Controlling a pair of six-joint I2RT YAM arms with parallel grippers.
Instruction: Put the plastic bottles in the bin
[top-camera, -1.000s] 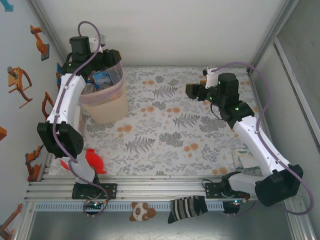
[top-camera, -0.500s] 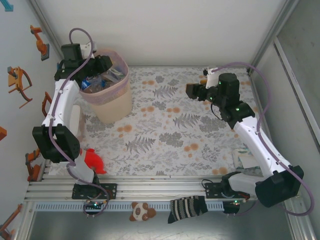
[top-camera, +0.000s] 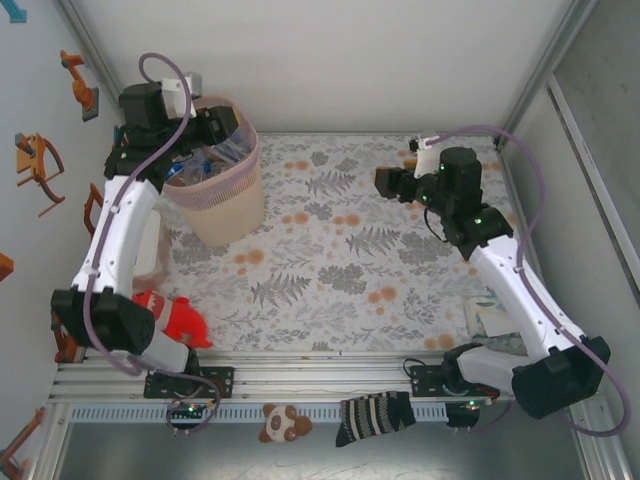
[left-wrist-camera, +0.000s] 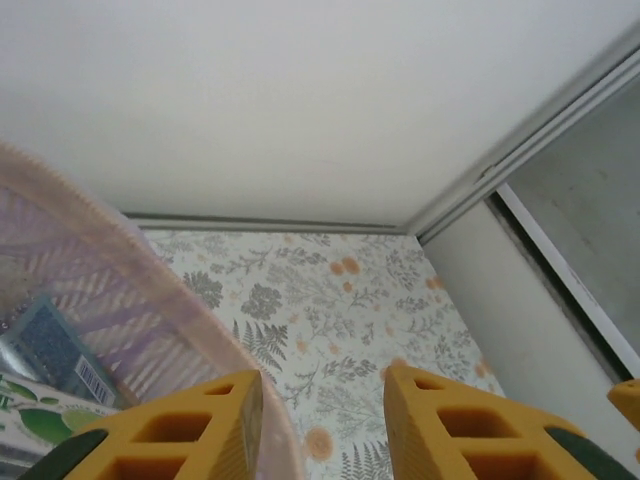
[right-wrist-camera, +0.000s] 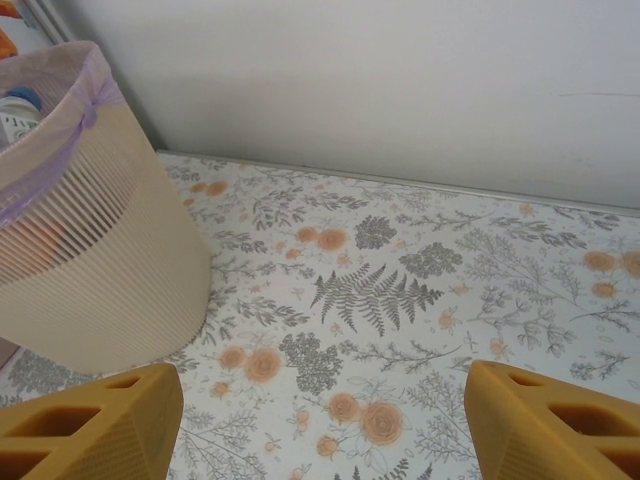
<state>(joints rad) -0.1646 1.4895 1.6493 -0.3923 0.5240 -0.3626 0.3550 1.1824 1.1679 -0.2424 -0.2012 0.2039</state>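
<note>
Likely releasing above the bin (top-camera: 222, 215) at ten o'clock, plastic bottles (top-camera: 205, 155) heaped inside; left gripper (left-wrist-camera: 322, 425) part-open, empty; right gripper (right-wrist-camera: 320, 420) wide, empty. Next: checking for strays.

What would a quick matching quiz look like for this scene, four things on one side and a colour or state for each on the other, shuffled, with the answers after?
Things:
1. bin
2. toy shark
3. sock
4. right gripper

Colour or state:
A. black and white stripes
B. open, nothing between the jaws
C. red
D. beige, pink-lined

Pairs: 1-D, 2-C, 3-A, 4-B
</note>
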